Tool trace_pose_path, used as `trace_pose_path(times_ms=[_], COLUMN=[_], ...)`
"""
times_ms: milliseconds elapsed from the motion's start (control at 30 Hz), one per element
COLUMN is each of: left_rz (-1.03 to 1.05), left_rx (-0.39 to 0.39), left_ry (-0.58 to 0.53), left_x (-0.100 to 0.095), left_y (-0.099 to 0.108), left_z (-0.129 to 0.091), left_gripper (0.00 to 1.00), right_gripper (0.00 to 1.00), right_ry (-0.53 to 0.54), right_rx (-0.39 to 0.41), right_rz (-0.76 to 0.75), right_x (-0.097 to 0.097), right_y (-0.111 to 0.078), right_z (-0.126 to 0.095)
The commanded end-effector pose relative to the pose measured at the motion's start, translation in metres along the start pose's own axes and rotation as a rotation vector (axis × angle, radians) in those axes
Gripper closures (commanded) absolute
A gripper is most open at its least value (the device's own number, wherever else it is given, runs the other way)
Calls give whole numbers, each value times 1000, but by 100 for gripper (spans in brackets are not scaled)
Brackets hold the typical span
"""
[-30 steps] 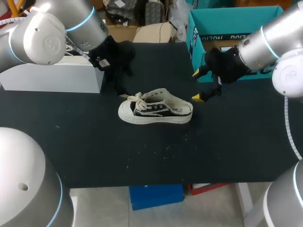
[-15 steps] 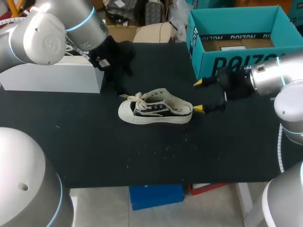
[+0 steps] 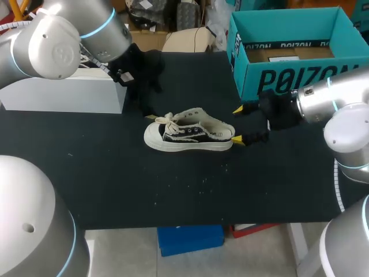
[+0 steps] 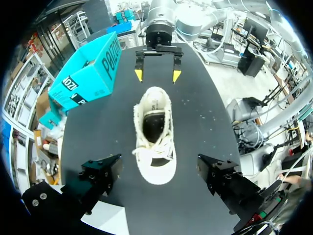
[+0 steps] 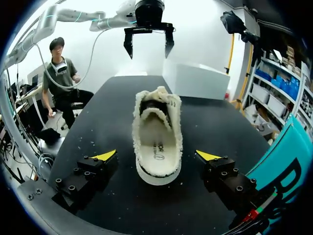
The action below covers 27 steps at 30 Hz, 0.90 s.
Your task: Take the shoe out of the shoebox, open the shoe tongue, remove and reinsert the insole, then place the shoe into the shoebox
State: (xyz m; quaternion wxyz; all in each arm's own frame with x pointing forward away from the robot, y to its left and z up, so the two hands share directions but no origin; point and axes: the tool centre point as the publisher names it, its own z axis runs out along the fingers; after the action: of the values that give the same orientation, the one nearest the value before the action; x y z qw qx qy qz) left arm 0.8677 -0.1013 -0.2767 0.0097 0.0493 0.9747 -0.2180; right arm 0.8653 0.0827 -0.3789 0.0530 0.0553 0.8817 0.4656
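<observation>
A cream and black low shoe [image 3: 189, 137] lies on its sole on the black table, toe to the left. My right gripper [image 3: 237, 124] is at its heel, open, one yellow tip on each side. In the right wrist view the heel of the shoe [image 5: 157, 142] lies between the spread fingers of my right gripper [image 5: 156, 155], with a gap on both sides. My left gripper [image 3: 149, 95] hangs open just behind the toe; its view looks down on the shoe [image 4: 155, 132] with the black fingers [image 4: 100, 176] wide apart. The teal shoebox [image 3: 282, 81] stands open at the back right.
A white box [image 3: 63, 95] stands at the back left of the table, close to my left arm. The shoebox [image 4: 90, 73] is beside my right gripper [image 4: 157, 75]. The black tabletop [image 3: 190, 190] in front of the shoe carries only small crumbs.
My right gripper has come down from in front of the shoebox and moved left to the shoe's heel, staying open. The left arm and the shoe have not moved.
</observation>
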Motion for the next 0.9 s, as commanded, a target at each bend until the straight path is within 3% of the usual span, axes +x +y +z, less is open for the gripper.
trace_pose_path(times_ms=[33, 900], left_rz=[2, 2], left_rx=[3, 3], left_ry=[-3, -3], left_x=[0, 0], left_y=[1, 1], left_z=[2, 2], left_gripper=[0, 0], right_gripper=[0, 0], right_ry=[-16, 11], right_rx=[-16, -57], right_rz=[11, 58], right_x=[2, -5], right_y=[-6, -15], right_z=[15, 52])
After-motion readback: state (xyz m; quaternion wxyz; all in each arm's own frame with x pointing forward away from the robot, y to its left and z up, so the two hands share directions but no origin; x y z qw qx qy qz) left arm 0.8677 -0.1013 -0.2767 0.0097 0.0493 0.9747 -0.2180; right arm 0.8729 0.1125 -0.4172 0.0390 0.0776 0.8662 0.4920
